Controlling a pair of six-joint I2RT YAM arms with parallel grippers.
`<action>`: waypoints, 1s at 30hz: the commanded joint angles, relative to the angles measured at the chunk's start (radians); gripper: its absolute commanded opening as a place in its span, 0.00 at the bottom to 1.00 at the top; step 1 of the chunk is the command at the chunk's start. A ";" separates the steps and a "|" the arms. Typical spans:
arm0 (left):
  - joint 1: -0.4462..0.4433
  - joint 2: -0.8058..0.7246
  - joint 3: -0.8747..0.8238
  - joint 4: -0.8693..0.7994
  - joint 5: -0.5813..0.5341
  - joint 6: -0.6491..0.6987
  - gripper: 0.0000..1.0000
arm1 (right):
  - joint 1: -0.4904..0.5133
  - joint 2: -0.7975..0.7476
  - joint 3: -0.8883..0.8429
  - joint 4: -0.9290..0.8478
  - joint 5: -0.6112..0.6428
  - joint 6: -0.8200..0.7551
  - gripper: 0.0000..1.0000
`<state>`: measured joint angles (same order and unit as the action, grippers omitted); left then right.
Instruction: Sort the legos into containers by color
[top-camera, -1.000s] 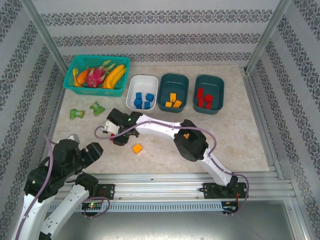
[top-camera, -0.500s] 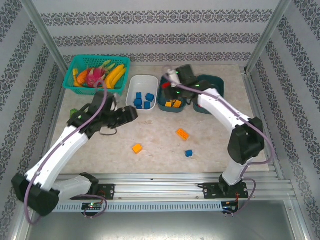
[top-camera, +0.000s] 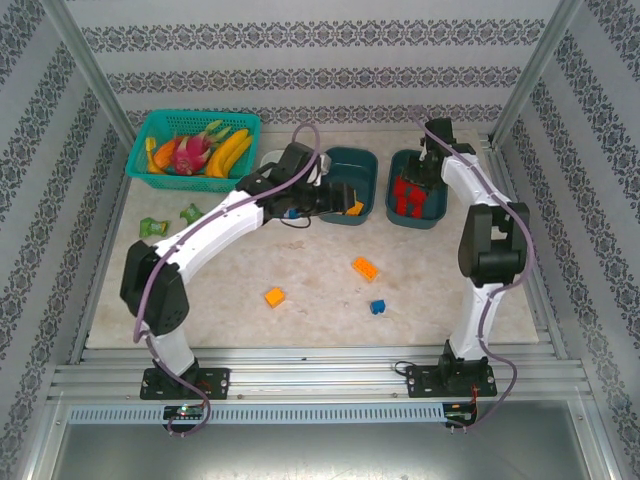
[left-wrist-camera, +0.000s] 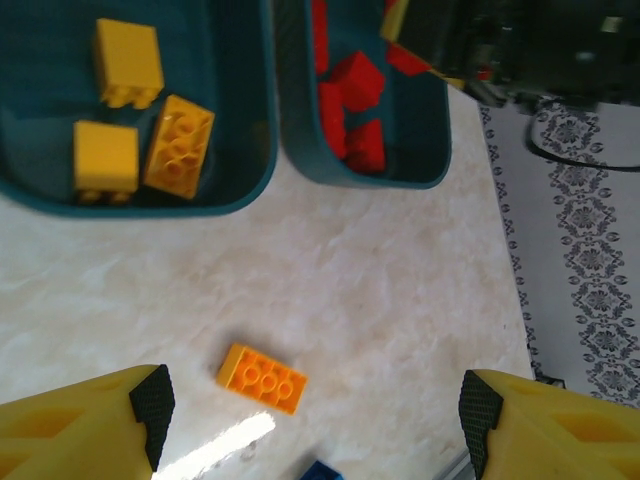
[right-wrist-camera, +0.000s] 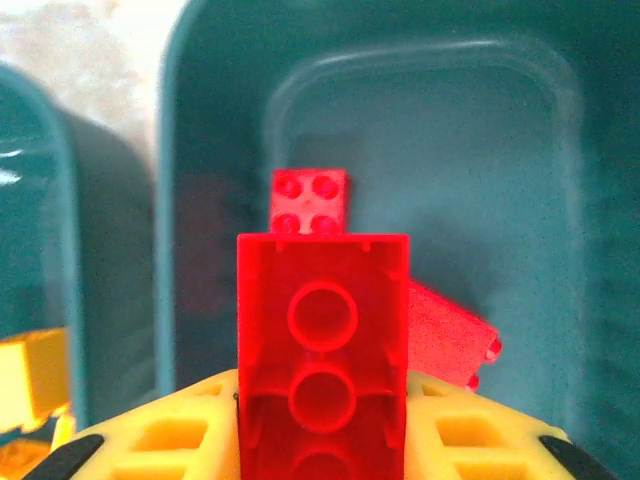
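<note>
My left gripper (top-camera: 338, 200) (left-wrist-camera: 315, 405) hangs open over the near rim of the middle teal tub (top-camera: 348, 156), nothing between its fingers. That tub (left-wrist-camera: 240, 195) holds orange legos (left-wrist-camera: 180, 148). Below the open jaws an orange brick (left-wrist-camera: 262, 378) (top-camera: 366, 268) lies on the table, with a blue brick (left-wrist-camera: 320, 470) (top-camera: 378, 307) just in front of it. Another orange brick (top-camera: 274, 297) lies further left. My right gripper (top-camera: 424, 172) (right-wrist-camera: 322, 400) is shut on a red brick (right-wrist-camera: 322, 330) above the right teal tub (top-camera: 417, 224) (right-wrist-camera: 520, 150), which holds red legos (right-wrist-camera: 310, 200). The white tub (top-camera: 266, 160) is mostly hidden behind my left arm.
A turquoise mesh basket (top-camera: 150, 172) of toy fruit stands at the back left. Two green wrappers (top-camera: 153, 227) (top-camera: 193, 214) lie on the table in front of it. A metal frame borders the table, with patterned walls around.
The left gripper has swung right and back, from the table's left part to the middle tub. The right gripper has moved from the middle tub to above the right tub.
</note>
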<state>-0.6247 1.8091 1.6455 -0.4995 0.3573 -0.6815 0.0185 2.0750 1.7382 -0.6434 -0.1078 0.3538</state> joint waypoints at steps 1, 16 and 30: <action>-0.016 0.063 0.116 0.030 0.027 0.036 0.78 | -0.024 0.087 0.133 -0.088 0.022 0.030 0.19; -0.026 0.159 0.212 -0.026 0.005 0.056 0.77 | -0.075 0.344 0.436 -0.227 0.017 0.037 0.36; -0.045 0.046 0.103 -0.104 0.008 0.180 0.78 | -0.023 0.042 0.336 -0.172 0.005 0.035 0.63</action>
<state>-0.6411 1.9270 1.7794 -0.5495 0.3630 -0.5896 -0.0360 2.3024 2.1227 -0.8440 -0.0940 0.3878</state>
